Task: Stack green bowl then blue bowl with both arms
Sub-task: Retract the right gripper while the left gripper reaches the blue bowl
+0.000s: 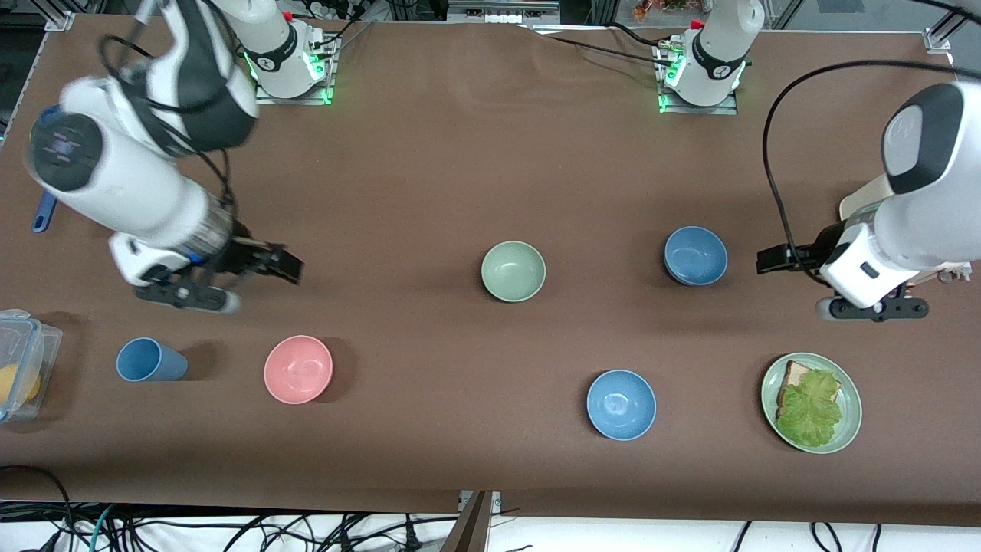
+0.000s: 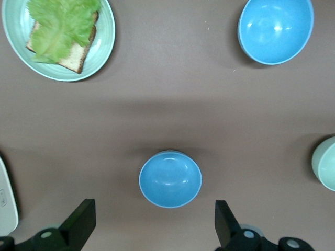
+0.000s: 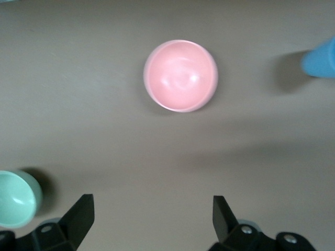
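The pale green bowl (image 1: 513,271) sits mid-table; it also shows at the edge of the left wrist view (image 2: 327,163) and of the right wrist view (image 3: 15,198). The steel-blue bowl (image 1: 695,255) sits beside it toward the left arm's end, and in the left wrist view (image 2: 170,179) it lies just ahead of the fingers. My left gripper (image 1: 774,258) (image 2: 154,217) is open and empty, beside that bowl. My right gripper (image 1: 287,264) (image 3: 152,204) is open and empty, over bare table at the right arm's end, apart from the green bowl.
A brighter sky-blue bowl (image 1: 621,404) (image 2: 276,30) and a green plate with toast and lettuce (image 1: 811,402) (image 2: 57,36) lie nearer the front camera. A pink bowl (image 1: 298,369) (image 3: 180,76), a blue cup (image 1: 149,360) (image 3: 320,58) and a clear container (image 1: 19,364) sit at the right arm's end.
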